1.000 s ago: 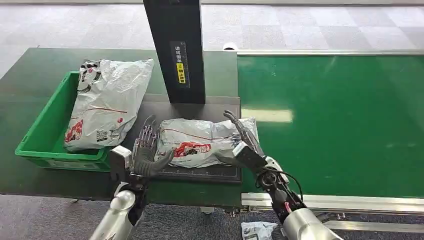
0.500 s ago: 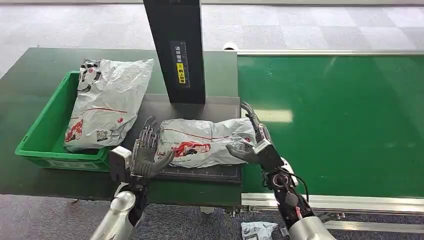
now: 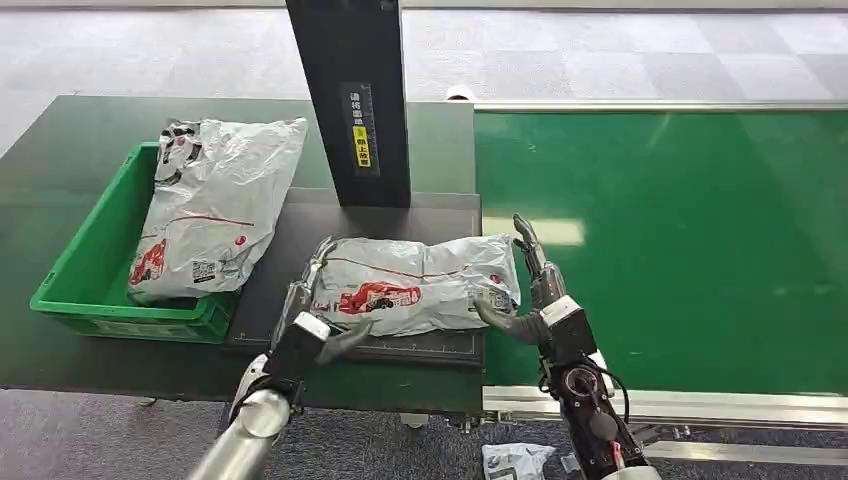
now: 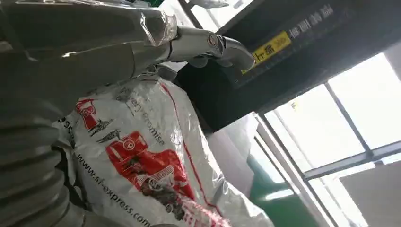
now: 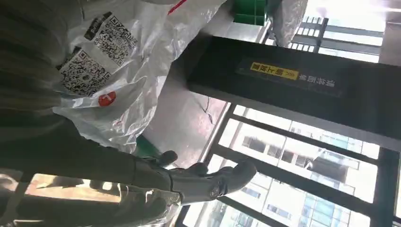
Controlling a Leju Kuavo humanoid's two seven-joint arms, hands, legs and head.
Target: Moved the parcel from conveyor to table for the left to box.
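Both hands flank the parcel on the dark scale plate.
We see the left hand at the parcel's 9 o'clock end, fingers spread along its edge, gripping nothing; right hand at 3 o'clock just beside it, fingers apart, empty. Green bin at 9 o'clock holds another bag; conveyor lies at 3 o'clock.

The parcel was glossy, crinkled plastic film. The bin looked like smooth green plastic. The conveyor belt was shiny green.
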